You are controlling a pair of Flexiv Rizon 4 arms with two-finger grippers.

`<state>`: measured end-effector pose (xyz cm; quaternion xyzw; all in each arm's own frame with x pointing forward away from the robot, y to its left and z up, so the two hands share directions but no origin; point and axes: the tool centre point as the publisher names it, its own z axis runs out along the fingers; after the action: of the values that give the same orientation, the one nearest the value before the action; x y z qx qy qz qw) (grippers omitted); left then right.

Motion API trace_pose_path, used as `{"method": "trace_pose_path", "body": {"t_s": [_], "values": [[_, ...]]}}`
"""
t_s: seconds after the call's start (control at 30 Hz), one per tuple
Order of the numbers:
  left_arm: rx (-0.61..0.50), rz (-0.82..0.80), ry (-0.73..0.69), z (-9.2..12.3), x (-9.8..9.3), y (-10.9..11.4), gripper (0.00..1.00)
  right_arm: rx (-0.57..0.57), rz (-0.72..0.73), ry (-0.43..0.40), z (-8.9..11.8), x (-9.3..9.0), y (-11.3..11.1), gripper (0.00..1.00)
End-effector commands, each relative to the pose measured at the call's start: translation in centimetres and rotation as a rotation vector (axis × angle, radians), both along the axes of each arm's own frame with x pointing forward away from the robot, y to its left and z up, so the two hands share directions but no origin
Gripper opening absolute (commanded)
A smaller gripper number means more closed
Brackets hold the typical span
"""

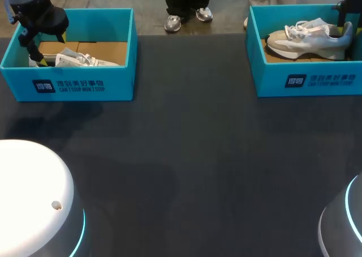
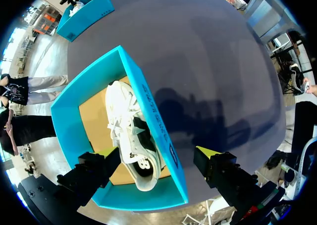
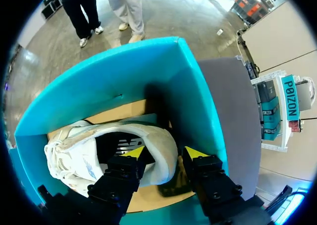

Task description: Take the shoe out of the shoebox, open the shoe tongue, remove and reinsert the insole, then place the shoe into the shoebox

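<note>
**Left side.** The left box (image 1: 68, 87) is located at the far left of the table (image 1: 186, 155). The left shoe (image 2: 130, 136) is laid flat on the cardboard floor of this box, with its heel toward the left gripper (image 2: 157, 155) and its toe pointing away. The gripper is held above the near end of the box. Its 2 fingers (image 2: 106, 153) are spread wide: 1 is positioned over the inside of the box beside the heel, and the other is positioned outside the box wall, over the table. Nothing is held.

**Right side.** The right box (image 1: 305, 78) is located at the far right of the table, well apart from the left box. The right shoe (image 1: 305, 39) is contained in it, with the toe pointing toward the middle of the table and the heel at the outer end. The right gripper (image 3: 164, 153) is part open around the heel: 1 finger is placed inside the shoe opening and the other is placed behind the heel, so that the heel wall is between them.
</note>
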<state>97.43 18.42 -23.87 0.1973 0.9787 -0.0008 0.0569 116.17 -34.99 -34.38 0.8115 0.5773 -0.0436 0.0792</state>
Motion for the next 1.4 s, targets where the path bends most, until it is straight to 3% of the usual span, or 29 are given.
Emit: {"method": "trace_pose_path", "body": {"t_s": [0.03,0.47,0.7,0.73,0.77,0.87,1.03,1.2,1.4], "values": [[0.001,0.0,-0.004,0.0,-0.2,0.0,1.0,-0.007,0.003,0.031,-0.9,1.0,-0.2,0.49],[0.001,0.0,-0.004,0.0,-0.2,0.0,1.0,-0.028,0.011,0.076,-2.8,0.9,-0.3,0.49],[0.001,0.0,-0.004,0.0,-0.2,0.0,1.0,-0.019,0.005,0.089,-3.4,0.7,-0.1,0.6],[0.001,0.0,-0.004,0.0,-0.2,0.0,1.0,-0.018,0.004,0.09,-3.5,0.7,-0.1,0.59],[0.001,0.0,-0.004,0.0,-0.2,0.0,1.0,-0.016,0.001,0.092,-3.6,0.7,-0.1,0.49],[0.001,0.0,-0.004,0.0,-0.2,0.0,1.0,-0.014,-0.01,0.094,-3.6,0.6,0.0,0.41],[0.001,0.0,-0.004,0.0,-0.2,0.0,1.0,-0.029,-0.008,0.102,-3.6,0.4,0.2,0.01],[0.001,0.0,-0.004,0.0,-0.2,0.0,1.0,-0.034,-0.005,0.105,-3.2,0.1,0.4,0.0],[0.001,0.0,-0.004,0.0,-0.2,0.0,1.0,-0.035,0.01,0.093,-1.2,-0.5,0.4,0.0]]}}
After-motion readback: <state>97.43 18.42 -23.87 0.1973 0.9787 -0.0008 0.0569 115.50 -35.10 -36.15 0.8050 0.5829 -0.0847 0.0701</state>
